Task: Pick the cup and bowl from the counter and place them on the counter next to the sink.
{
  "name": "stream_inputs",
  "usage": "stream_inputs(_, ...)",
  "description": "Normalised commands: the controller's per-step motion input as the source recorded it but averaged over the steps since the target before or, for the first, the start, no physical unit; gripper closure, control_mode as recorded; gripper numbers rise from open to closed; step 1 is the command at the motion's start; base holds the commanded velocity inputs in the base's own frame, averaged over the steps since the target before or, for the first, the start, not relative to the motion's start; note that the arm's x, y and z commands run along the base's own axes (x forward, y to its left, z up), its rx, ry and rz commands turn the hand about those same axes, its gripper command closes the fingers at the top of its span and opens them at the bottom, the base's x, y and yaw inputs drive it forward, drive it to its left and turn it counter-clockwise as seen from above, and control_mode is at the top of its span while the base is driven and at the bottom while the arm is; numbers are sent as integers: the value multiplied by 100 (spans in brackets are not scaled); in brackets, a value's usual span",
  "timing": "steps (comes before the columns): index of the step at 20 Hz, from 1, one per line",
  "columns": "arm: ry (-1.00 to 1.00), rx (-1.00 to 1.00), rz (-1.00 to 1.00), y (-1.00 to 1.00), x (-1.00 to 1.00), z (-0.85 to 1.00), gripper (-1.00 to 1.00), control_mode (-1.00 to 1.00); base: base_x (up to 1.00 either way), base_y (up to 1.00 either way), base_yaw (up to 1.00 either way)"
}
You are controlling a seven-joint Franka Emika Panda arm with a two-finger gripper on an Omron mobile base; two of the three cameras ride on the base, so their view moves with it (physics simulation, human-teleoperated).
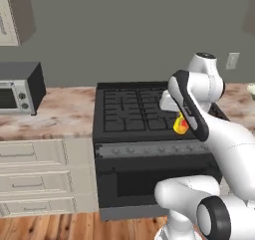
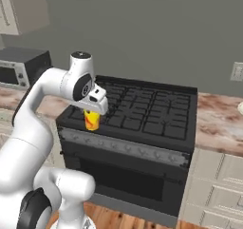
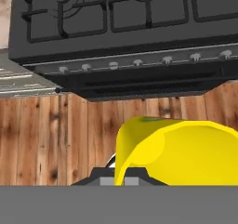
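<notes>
Cup point(image 2: 91, 120) clamped between the fingers point(image 3: 100, 177) — above stove's point(image 2: 142, 109) front edge

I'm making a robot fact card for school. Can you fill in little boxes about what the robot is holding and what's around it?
holding: the cup, small and yellow with a red-orange mark
gripper: gripper shut on the cup, carried in the air
where: over the front edge of the black stove
below the hand: wooden floor and the stove's knobs
left of the stove: counter with a toaster oven
bowl: cannot tell
sink: cannot tell
</notes>
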Motion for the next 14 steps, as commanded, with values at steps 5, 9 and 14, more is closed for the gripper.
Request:
stream_inputs(5, 0, 0, 0, 0, 0, 0, 100, 100, -3, 7, 72)
stream_inputs(9, 0, 0, 0, 0, 0, 0, 100, 100, 0, 10, 97)
stream_inputs(14, 0, 0, 0, 0, 0, 0, 100, 100, 0, 6, 98)
